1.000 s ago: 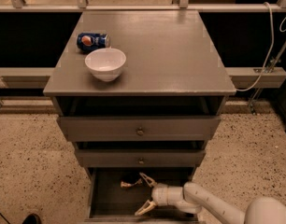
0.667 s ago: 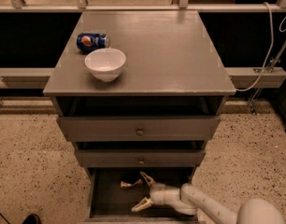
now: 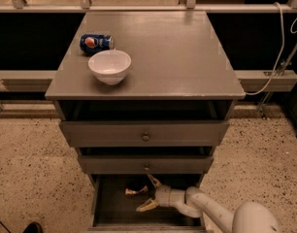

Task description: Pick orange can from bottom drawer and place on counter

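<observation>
The bottom drawer (image 3: 101,203) is pulled open at the foot of the cabinet. On its dark floor lies the orange can (image 3: 131,192), small, shiny and crumpled. My gripper (image 3: 147,193) reaches into the drawer from the right, its white arm entering at the lower right. The fingers are spread open, one tip near the drawer's back, the other nearer the front. The can lies just left of the gap between them, and I cannot tell whether a finger touches it. The grey counter (image 3: 177,52) is the cabinet top above.
On the counter's left part a white bowl (image 3: 109,66) stands, and a blue Pepsi can (image 3: 96,42) lies on its side behind it. Two shallower drawers with round knobs (image 3: 145,137) stick out slightly above the bottom drawer. The floor is speckled terrazzo.
My gripper has moved a little to the left inside the drawer, closer to the orange can. The can, bowl and blue can have not moved.
</observation>
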`<state>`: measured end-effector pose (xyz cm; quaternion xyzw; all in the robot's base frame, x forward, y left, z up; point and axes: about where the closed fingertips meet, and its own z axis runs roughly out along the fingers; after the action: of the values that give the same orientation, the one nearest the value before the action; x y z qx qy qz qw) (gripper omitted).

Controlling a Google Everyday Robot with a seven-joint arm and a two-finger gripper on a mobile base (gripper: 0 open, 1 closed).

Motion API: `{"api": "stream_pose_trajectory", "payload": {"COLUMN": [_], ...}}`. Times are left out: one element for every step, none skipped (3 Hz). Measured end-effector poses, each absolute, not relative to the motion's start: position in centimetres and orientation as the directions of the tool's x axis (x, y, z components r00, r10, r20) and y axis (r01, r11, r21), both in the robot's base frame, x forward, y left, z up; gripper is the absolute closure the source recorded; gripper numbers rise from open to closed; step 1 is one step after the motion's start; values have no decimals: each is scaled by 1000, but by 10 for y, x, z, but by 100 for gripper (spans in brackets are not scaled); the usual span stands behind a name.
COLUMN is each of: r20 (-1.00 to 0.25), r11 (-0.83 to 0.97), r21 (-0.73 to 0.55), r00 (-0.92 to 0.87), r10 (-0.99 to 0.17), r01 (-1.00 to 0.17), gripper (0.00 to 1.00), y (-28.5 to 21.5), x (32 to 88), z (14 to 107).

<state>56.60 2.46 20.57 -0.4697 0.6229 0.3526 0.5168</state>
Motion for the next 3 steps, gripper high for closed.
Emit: {"api": "stream_pose_trajectory", "payload": {"r20": [-968,-961,-959], "r11": [325,322,305], "r21": [-23,-13,-24], "r00": [-60,-77,-64], "r10": [-242,-266,-277], "r01": [-946,-947,-952], "gripper": [0,0,0], "y": [12,2,3], "x": [583,599,607], "z": [187,162,151]}}
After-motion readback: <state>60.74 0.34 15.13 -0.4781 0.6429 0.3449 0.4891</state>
